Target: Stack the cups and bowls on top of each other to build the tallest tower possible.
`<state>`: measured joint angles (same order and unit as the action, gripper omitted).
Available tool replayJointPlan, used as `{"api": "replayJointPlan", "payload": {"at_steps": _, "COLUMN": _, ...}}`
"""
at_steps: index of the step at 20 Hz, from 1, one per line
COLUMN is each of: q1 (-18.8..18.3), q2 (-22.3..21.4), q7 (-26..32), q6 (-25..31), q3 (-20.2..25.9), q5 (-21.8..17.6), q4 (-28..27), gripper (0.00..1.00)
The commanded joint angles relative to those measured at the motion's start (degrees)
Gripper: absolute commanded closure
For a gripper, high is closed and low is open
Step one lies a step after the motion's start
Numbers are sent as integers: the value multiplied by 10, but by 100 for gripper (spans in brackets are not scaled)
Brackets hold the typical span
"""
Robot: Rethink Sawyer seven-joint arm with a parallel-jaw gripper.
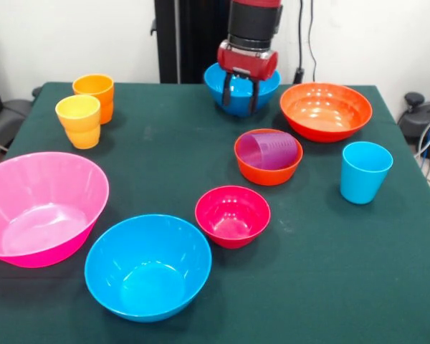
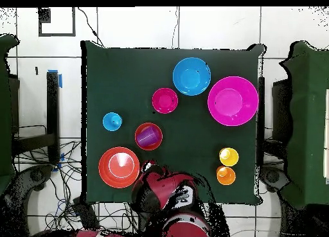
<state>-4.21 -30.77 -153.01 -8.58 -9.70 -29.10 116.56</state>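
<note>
The claw point(image 1: 241, 93) hangs at the far side of the table point(image 1: 158, 154) in the front view, right in front of the far blue bowl point(image 1: 267, 84), with its dark fingers point(image 1: 227, 92) spread apart and nothing between them; whether the tips touch that bowl cannot be told. Just nearer the camera sits the small orange-red bowl point(image 1: 268, 169) with the purple cup point(image 1: 270, 150) lying on its side inside it, mouth toward the left of the picture. The small magenta bowl point(image 1: 232, 215) stands apart from that pair, upright and by itself. The wide orange-red bowl point(image 1: 325, 111) rests just beside the far blue bowl, and the light blue cup point(image 1: 365, 170) stands upright near the table's right edge. The near blue bowl point(image 1: 147, 265) is close to the magenta one, with the large pink bowl point(image 1: 39, 206) beside it at the left edge, sitting flat. At the far left corner the orange cup point(image 1: 94, 94) and the yellow-orange cup point(image 1: 79, 120) stand upright, touching or nearly so. From overhead, the red and black arm point(image 2: 168, 194) covers the far blue bowl. No brand, label or writing can be read on any piece.
</note>
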Motion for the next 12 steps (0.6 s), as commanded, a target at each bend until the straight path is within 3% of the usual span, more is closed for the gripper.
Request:
{"api": "replayJointPlan", "payload": {"at_steps": 1, "q1": 15, "q2": 62, "q7": -46, "q6": -33, "q3": 34, "q5": 40, "q4": -58, "gripper": 0}}
{"api": "replayJointPlan", "payload": {"at_steps": 7, "q1": 21, "q2": 65, "q7": -41, "q6": -24, "q3": 45, "q5": 50, "q4": -73, "gripper": 0}}
{"api": "replayJointPlan", "payload": {"at_steps": 12, "q1": 15, "q2": -19, "q7": -35, "q6": 26, "q3": 68, "q5": 51, "q4": -37, "gripper": 0}}
